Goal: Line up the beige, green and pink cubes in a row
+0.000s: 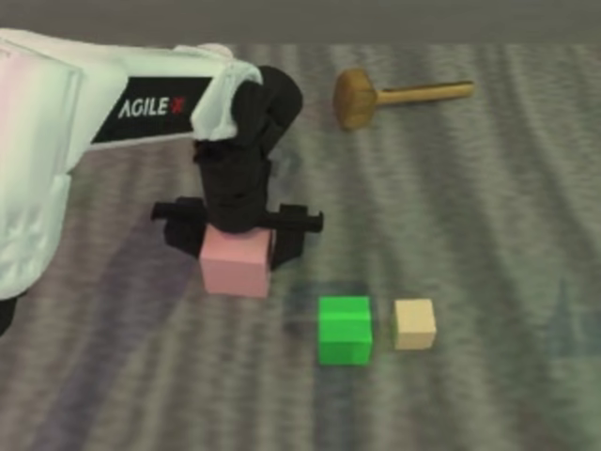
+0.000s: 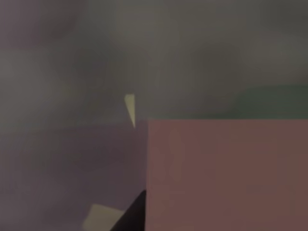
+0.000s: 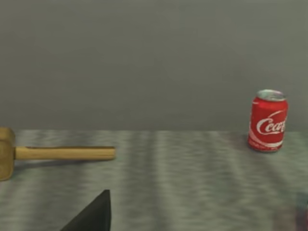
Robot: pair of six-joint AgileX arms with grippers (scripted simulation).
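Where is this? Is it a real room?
Probably not real: it looks like a computer-made test table. A robot arm's left gripper holds a pink cube beside plain cubes, a wooden mallet and a cola can.

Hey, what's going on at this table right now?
The left gripper is over the pink cube, its fingers straddling it, left of the green cube and beige cube, which already sit side by side. A wooden mallet lies at the back. The right arm is out of the top view.

The left arm point(image 1: 56, 132) is white-shelled with a black "AGILEX" band, black wrist and black jaws.
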